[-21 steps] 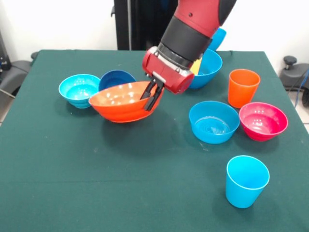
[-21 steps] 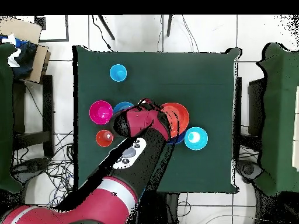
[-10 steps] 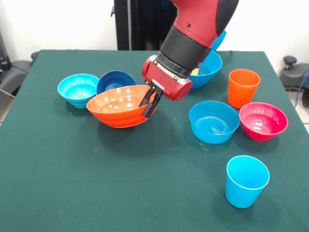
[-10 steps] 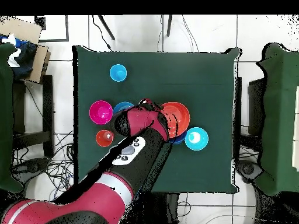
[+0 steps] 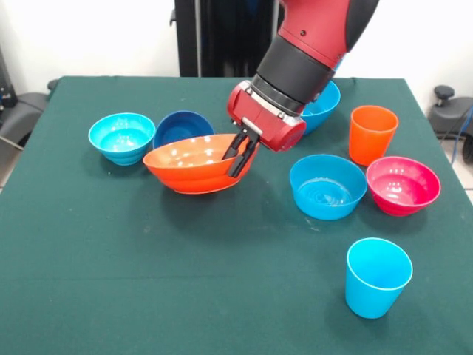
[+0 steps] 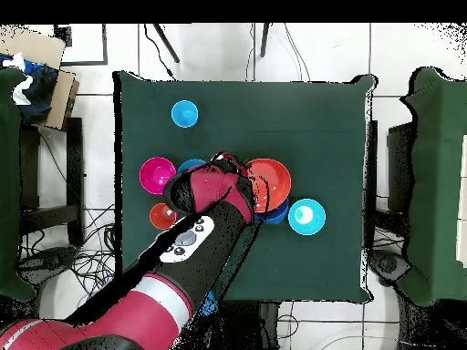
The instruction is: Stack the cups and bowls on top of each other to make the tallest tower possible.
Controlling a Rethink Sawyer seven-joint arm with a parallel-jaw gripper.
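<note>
My gripper [image 5: 238, 158] is shut on the right rim of the wide orange bowl [image 5: 194, 164], one finger inside and one outside. The bowl is tilted, its held side raised, low over the cloth; it also shows in the overhead view [image 6: 274, 178]. Behind it stand the small dark blue bowl [image 5: 179, 124] and the cyan bowl [image 5: 120, 136]. To the right are the medium light blue bowl [image 5: 327, 186], the magenta-red bowl [image 5: 403, 185] and the orange cup [image 5: 372, 133]. The light blue cup [image 5: 378, 276] stands near the front. A large blue bowl [image 5: 325, 103] shows behind my arm. The yellow cup is hidden.
The green table [image 5: 148, 281] has open cloth at the front left and middle. My arm [image 6: 196, 237] covers the lower middle of the table in the overhead view. Chairs and cables lie beyond the table's edges.
My gripper has carried the orange bowl a little to the right in the front view, away from the cyan bowl. The dark blue bowl has also shifted slightly to the right; the other cups and bowls have not moved.
</note>
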